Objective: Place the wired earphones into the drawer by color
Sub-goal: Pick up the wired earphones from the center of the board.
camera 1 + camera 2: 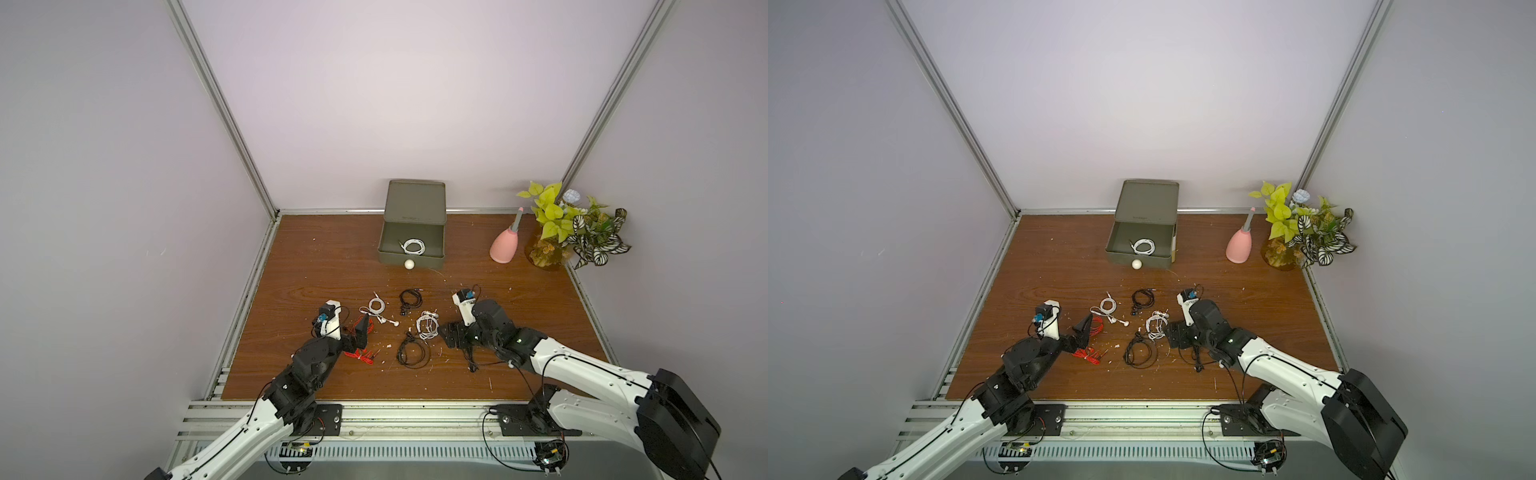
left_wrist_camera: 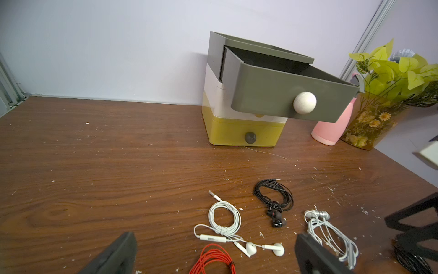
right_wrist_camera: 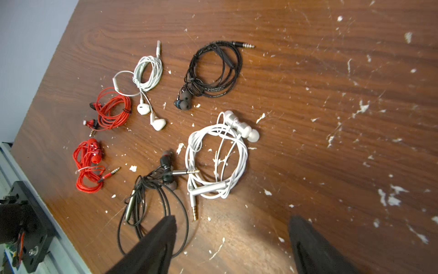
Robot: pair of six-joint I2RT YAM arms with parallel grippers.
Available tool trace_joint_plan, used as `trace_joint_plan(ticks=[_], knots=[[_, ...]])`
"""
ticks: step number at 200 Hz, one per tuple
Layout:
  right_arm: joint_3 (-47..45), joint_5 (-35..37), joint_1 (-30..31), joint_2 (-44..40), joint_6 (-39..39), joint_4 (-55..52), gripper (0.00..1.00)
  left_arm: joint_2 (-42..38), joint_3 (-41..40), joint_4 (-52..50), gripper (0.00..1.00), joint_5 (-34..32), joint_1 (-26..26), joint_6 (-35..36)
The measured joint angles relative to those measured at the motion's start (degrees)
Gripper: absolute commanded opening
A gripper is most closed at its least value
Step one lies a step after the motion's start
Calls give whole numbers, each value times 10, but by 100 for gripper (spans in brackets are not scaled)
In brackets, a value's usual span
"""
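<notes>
One white coiled wired earphone set (image 1: pixel 413 247) is pictured inside the pulled-out olive-grey plastic top drawer (image 2: pixel 265 95) at the wooden tabletop's (image 1: pixel 316 257) far edge. Red (image 3: pixel 111 111), black (image 3: pixel 213 71) and white bundles (image 3: pixel 218 161) are left lying toward its front edge, flanked by the left gripper (image 2: pixel 214 246) and right gripper (image 3: pixel 232 220), both spread wide and empty.

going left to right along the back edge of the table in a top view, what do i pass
drawer → pink bottle → plant
</notes>
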Motion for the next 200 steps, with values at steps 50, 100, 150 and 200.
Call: trace_joint_plan(ticks=[50, 100, 150, 200], knots=[[31, 51, 39, 70, 33, 9, 68, 0, 0, 0, 100, -2, 0, 0], [58, 85, 50, 123, 65, 17, 56, 0, 0, 0, 100, -2, 0, 0], [73, 90, 51, 161, 84, 19, 51, -1, 0, -2, 100, -3, 0, 0], [101, 92, 53, 197, 87, 17, 43, -3, -2, -2, 100, -3, 0, 0]])
